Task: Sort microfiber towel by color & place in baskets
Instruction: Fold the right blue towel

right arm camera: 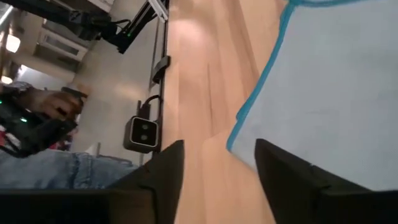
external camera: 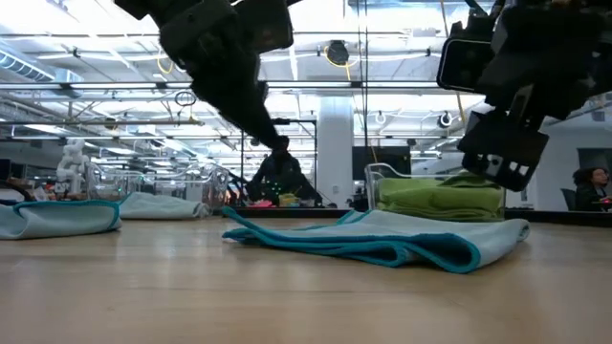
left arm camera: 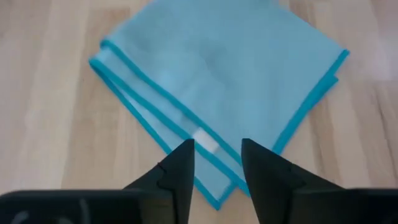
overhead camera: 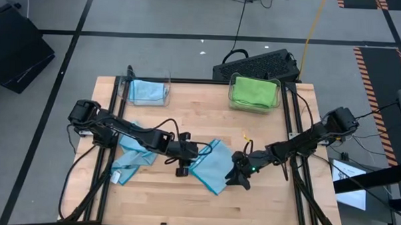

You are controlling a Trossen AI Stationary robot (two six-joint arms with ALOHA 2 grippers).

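Folded blue towel [overhead camera: 211, 165] lies flat on the worktop [overhead camera: 264, 195], well short of the blue-towel basket [overhead camera: 146, 90] at the far edge. Left tool [left arm camera: 216, 163] hovers over the folded towel's corner, fingers parted, nothing between them. Right tool [right arm camera: 217, 163] sits just beside its opposite edge, also parted and empty.

Risks: a pinch may catch only the top layer, so the fold opens. A second blue towel [overhead camera: 133, 157] lies near the folded one, under the left arm, and could get dragged. The green-towel basket [overhead camera: 254, 93] is the wrong destination.
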